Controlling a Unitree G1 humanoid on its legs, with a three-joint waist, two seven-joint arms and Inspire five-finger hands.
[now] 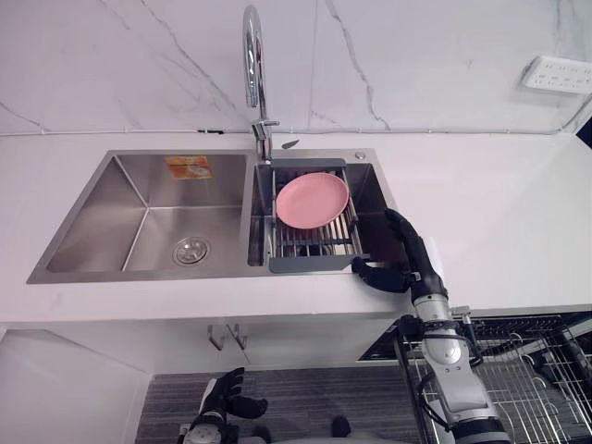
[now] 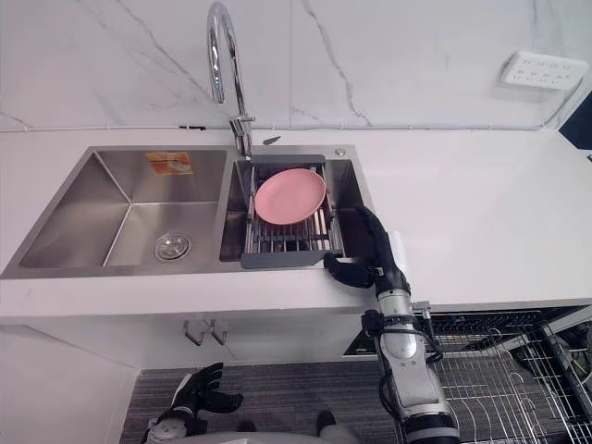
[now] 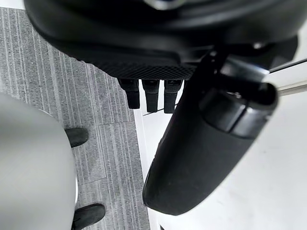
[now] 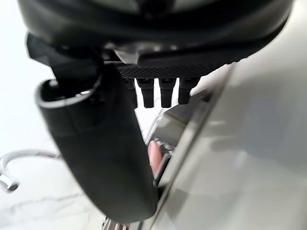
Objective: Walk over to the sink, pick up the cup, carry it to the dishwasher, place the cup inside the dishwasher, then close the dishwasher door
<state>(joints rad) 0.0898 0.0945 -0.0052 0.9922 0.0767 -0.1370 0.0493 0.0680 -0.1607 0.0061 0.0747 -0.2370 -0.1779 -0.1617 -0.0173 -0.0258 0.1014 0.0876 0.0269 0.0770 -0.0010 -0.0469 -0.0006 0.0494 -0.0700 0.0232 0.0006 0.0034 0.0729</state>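
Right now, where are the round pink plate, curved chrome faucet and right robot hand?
round pink plate (image 1: pixel 313 199): left eye view, its centre.
curved chrome faucet (image 1: pixel 252 46): left eye view, upper arch of neck.
right robot hand (image 1: pixel 407 252): left eye view, back of palm.

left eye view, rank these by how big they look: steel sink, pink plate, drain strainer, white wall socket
1. stainless steel double sink
2. round pink plate
3. white wall socket strip
4. round metal drain strainer
The socket sits farther off, so its real size against the strainer is unsure.
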